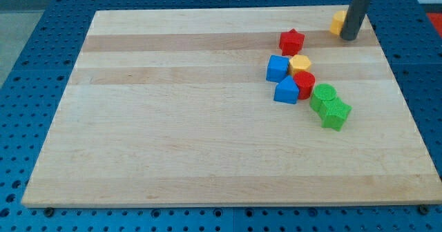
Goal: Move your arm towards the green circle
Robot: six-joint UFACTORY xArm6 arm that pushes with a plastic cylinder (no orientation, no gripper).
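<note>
Tip (350, 36), a bare rod with no pincer to open, sits upper right touching yellow block (338, 23); green circle (322, 94) lies well below, unreached.

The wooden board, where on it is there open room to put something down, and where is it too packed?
The board is bare across its left half and along the view's bottom, below the green star. Crowded: the cluster at the view's right, from the red star down through the blue cube, yellow block, red cylinder and green circle. My tip stands beside a yellow block.
</note>
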